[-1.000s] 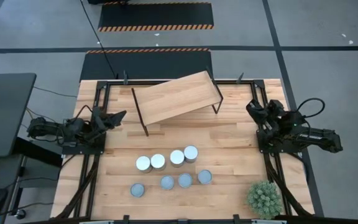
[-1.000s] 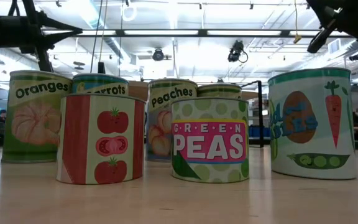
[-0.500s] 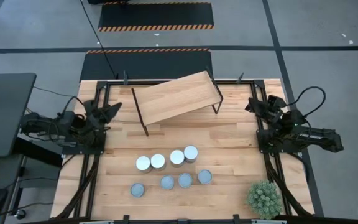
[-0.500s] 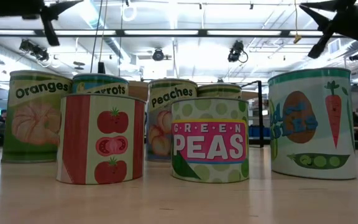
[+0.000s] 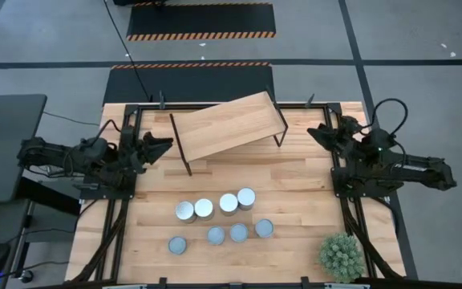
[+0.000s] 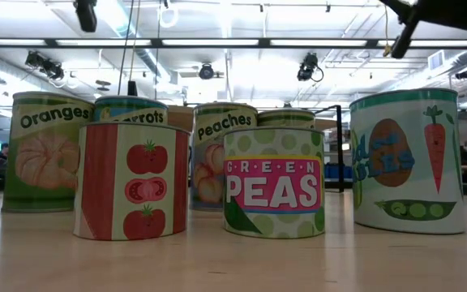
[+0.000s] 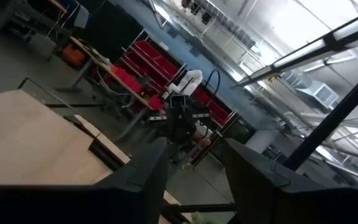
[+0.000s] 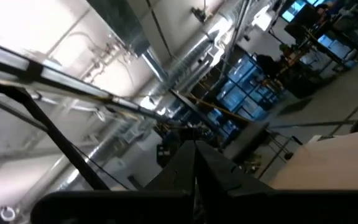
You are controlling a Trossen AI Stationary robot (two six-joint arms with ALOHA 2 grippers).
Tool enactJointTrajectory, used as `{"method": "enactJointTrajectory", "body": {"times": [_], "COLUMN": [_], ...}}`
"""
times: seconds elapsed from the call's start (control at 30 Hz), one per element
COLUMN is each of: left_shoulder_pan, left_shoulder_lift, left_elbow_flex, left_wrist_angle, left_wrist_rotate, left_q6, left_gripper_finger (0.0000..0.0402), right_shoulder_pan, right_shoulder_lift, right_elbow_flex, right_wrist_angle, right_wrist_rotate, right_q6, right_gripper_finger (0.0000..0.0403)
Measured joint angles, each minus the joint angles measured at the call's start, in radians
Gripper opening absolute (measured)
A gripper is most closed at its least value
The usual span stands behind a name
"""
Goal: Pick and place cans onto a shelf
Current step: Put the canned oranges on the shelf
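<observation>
Eight cans stand upright on the table in two rows at the near middle; the far row (image 5: 215, 205) has round silvery tops and the near row (image 5: 220, 235) pale blue-grey ones. The low view shows their picture labels, such as green peas (image 6: 273, 192). The shelf (image 5: 227, 124), a light wood plank on thin black legs, stands at the far middle with nothing on it. My left gripper (image 5: 160, 146) is open and empty, raised left of the shelf; its fingers also show in the left wrist view (image 7: 194, 177). My right gripper (image 5: 314, 131) is shut and empty, raised right of the shelf.
A spiky green plant ball (image 5: 342, 255) sits at the table's near right corner. Black frame rails (image 5: 119, 217) run along the table's left and right edges. Bare tabletop (image 5: 239, 172) lies between the shelf and the cans.
Both grippers have gone up; in the low view they have almost left the picture at its top. My left gripper has also swung back and then toward the shelf's left end. My right gripper has moved toward the shelf's right end. The cans and the shelf have kept still.
</observation>
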Motion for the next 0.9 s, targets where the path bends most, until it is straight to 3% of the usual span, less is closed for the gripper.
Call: {"method": "enactJointTrajectory", "body": {"times": [0.23, 0.43, 0.6, 0.73, 0.9], "left_shoulder_pan": [-0.002, -0.052, -0.106, -0.147, -0.205], "left_shoulder_lift": [0.113, 0.242, 0.367, 0.462, 0.572], "left_elbow_flex": [0.114, 0.282, 0.474, 0.609, 0.675], "left_wrist_angle": [-0.064, -0.370, -0.674, -0.914, -1.045], "left_wrist_rotate": [0.011, 0.084, 0.122, 0.169, 0.270], "left_q6": [0.030, 0.002, 0.050, 0.077, 0.070], "left_gripper_finger": [0.0181, 0.0217, 0.0221, 0.0220, 0.0220], "right_shoulder_pan": [0.000, 0.011, 0.056, 0.088, 0.126], "right_shoulder_lift": [0.141, 0.242, 0.307, 0.348, 0.380], "right_elbow_flex": [0.084, 0.174, 0.260, 0.294, 0.304], "right_wrist_angle": [-0.002, -0.074, -0.182, -0.210, -0.209], "right_wrist_rotate": [-0.125, -0.275, -0.286, -0.233, -0.175], "right_q6": [-0.031, -0.031, -0.117, -0.154, -0.145], "right_gripper_finger": [0.0032, 0.0051, 0.0060, 0.0062, 0.0062]}}
